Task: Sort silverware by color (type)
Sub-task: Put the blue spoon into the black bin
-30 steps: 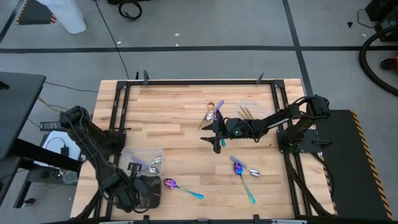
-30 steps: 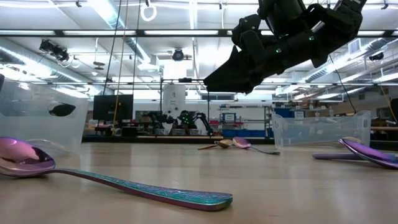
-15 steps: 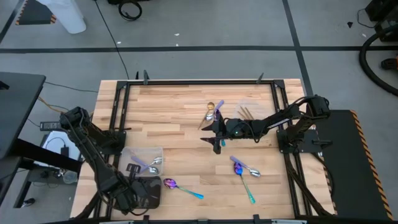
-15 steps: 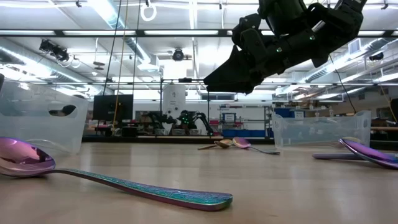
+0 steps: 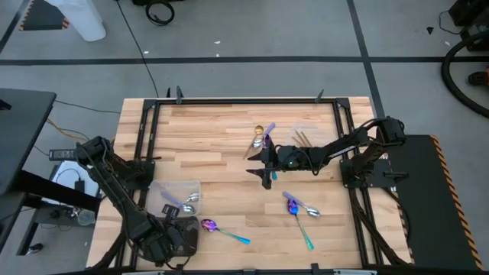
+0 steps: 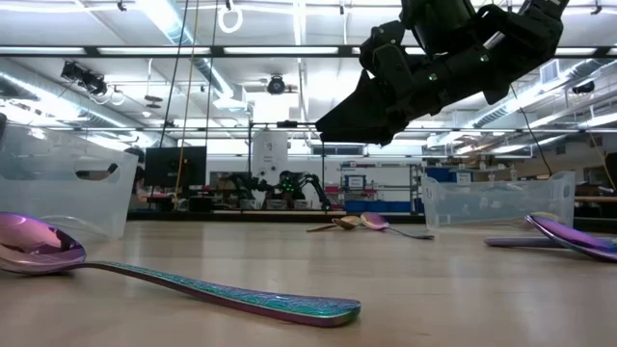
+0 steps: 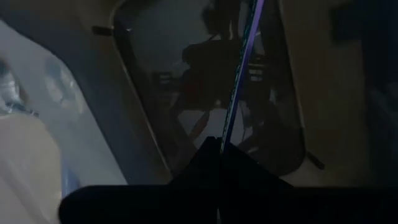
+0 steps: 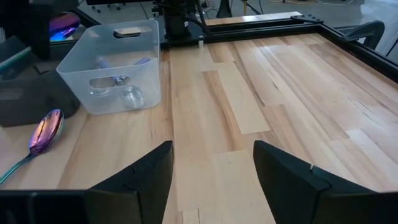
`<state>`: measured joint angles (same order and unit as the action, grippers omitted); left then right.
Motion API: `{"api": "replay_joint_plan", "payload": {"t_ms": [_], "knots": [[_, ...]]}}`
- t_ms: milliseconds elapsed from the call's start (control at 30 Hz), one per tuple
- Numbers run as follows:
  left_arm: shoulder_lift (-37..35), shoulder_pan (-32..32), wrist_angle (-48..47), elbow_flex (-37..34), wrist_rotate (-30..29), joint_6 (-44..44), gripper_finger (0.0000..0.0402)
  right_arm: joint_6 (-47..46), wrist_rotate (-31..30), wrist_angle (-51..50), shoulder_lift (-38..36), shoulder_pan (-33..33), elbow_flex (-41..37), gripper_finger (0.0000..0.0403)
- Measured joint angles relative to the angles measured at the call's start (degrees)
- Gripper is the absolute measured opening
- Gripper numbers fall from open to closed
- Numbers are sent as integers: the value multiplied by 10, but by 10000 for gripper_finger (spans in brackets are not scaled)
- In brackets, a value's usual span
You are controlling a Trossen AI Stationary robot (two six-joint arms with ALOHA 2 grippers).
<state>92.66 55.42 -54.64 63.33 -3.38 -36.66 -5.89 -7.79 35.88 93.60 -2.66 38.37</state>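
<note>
The slim purple-blue utensil (image 7: pixel 239 81) is hanging pinched in the left end effector (image 7: pixel 219 146), which is clamping tight on its handle right over the dark grey tray (image 7: pixel 155 74), down at seven o'clock on the bench (image 5: pixel 221 126). Over the last second that arm has been creeping a touch further toward the front edge, carrying the piece over the tray, so I'd say a drop is coming and one more iridescent piece is getting sorted. The right end effector (image 5: pixel 266 166) is hovering near the bench's middle with its fingers (image 8: pixel 140 180) partly open, holding nothing, and has not budged.

Both wrist views are showing that held utensil; from above, the arm is hiding it. The high view is showing what's still loose: an iridescent spoon (image 5: pixel 210 226) just beside the dark tray, a pair (image 5: pixel 299 208) at five o'clock, a small cluster (image 5: pixel 263 136) toward one o'clock, and silver pieces in the clear tray (image 5: pixel 170 186)
</note>
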Motion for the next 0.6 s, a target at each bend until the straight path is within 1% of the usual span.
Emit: {"api": "replay_joint_plan", "payload": {"t_ms": [200,600], "knots": [[0,-3,28,0,-1,-5,4,-2,0,0,0,0,0,232],[0,-3,30,0,-1,-31,9,-6,4,0,0,-1,0,232]]}}
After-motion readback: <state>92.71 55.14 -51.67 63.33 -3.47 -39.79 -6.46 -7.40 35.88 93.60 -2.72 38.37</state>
